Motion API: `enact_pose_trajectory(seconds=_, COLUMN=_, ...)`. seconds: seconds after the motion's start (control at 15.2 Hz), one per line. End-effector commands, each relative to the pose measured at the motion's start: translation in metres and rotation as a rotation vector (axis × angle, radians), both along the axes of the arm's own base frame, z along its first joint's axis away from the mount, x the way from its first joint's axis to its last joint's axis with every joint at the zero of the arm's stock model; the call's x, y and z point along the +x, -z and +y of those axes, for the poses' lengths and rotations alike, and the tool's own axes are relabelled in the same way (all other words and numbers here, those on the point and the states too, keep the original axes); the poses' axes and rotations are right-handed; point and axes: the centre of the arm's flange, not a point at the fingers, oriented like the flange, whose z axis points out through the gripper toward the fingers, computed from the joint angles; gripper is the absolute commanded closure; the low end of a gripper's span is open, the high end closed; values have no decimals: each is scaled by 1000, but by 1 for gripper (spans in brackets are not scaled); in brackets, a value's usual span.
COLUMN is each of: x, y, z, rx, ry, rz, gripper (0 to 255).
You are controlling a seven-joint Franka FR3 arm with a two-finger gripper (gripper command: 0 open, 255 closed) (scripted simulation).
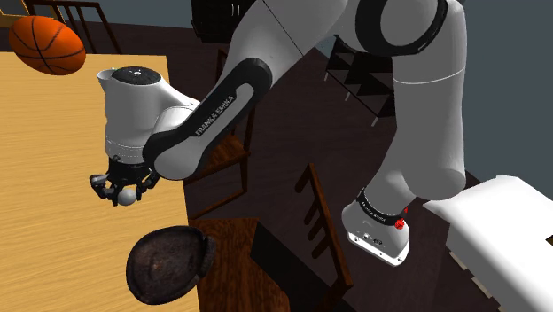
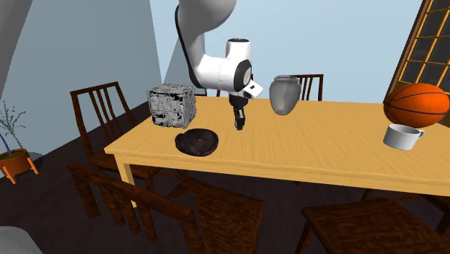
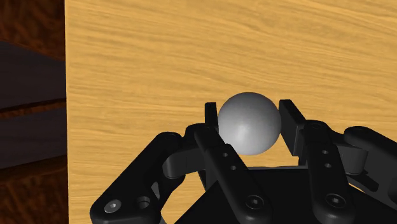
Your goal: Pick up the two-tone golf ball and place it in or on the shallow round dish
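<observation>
The pincer (image 1: 124, 190) is clamped on the grey ball (image 3: 249, 123), one finger on each side at its widest part, so it cannot roll out. Ball and pincer hang over the bench (image 1: 53, 151), near its edge. In the shoulder view the dark dish (image 1: 168, 261) lies nearby at about five o'clock from them, so the carry looks short.

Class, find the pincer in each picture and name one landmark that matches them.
Shoulder view: pincer left of middle, up-left of the dark dish.
Second exterior view: pincer at centre over the table, right of the dish.
Wrist view: pincer in the foreground, clasping a grey ball.
Shared landmark: the wooden table.
</observation>
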Motion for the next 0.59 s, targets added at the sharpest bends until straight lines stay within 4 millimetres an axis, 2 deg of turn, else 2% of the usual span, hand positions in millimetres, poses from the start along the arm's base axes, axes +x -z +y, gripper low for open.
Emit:
enact_pose_trajectory(seconds=0.0, x=0, y=-11, z=0, rx=0, ry=0, rz=0, gripper=255)
enact_pose_trajectory(seconds=0.53, x=0, y=-54, z=0, rx=0, ry=0, rz=0, gripper=255)
